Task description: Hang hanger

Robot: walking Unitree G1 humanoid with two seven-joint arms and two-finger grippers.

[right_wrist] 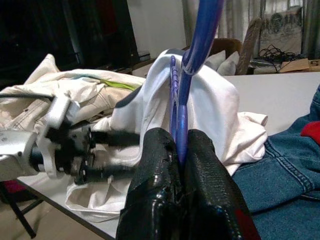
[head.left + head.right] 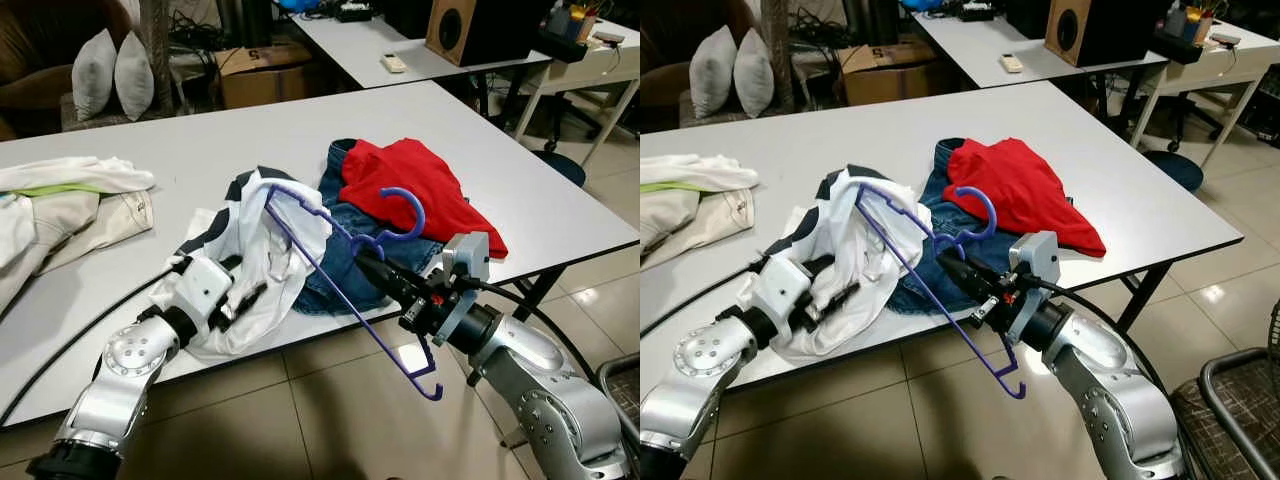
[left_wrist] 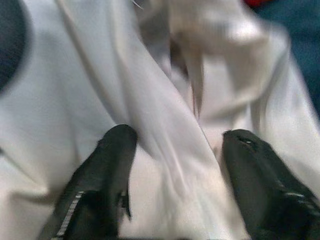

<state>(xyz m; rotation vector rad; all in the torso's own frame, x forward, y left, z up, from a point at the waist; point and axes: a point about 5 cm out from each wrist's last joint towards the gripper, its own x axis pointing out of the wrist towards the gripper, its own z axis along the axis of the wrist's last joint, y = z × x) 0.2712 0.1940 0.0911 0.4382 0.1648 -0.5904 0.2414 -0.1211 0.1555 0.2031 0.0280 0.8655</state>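
1. right gripper (image 1: 181, 150): jaws clamped on the thin purple plastic hanger (image 2: 345, 262), one shoulder tucked inside the white shirt (image 2: 262, 262) on the white tabletop (image 2: 200, 140).
2. left gripper (image 3: 175, 155): jaws apart around shirt cloth.
3. dressing looks partial; hanging remains.

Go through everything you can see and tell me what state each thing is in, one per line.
Hanger: clamped in right gripper, one end inside the white shirt.
White shirt: draped over the hanger's end, partly on the table.
Left gripper: open, fingers against the white shirt.
Jeans: crumpled on table.
Red shirt: lying on jeans.
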